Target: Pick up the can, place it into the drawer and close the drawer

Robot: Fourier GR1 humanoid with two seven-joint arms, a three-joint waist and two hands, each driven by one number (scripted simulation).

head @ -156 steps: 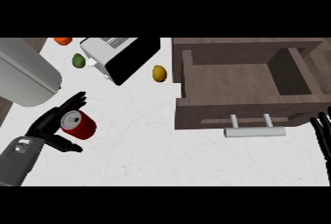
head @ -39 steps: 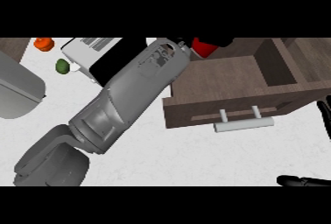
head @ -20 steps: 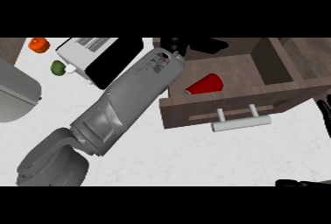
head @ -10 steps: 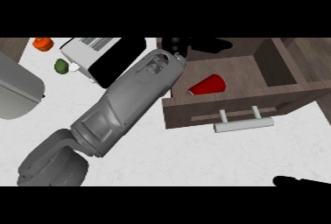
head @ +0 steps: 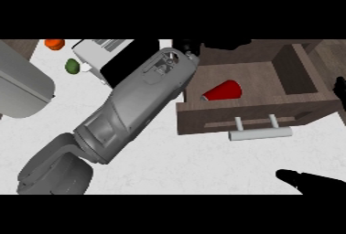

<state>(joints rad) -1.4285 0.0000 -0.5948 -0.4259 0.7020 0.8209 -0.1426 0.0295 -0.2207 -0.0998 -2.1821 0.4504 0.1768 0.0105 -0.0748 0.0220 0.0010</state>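
One open wooden drawer (head: 297,77) stands at the right, with one red can (head: 223,91) lying on its side inside. The left hand (head: 202,45) shows at the drawer's far edge and the right hand (head: 314,183) low right; I cannot tell either's fingers.

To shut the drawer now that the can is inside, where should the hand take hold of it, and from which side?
Judging from this view: the pale bar handle on the drawer front. It stands off the front panel on two posts, so fingers or a flat palm can meet it from the counter side, nearest the robot, and push away. The red can lies inside, below the rim.
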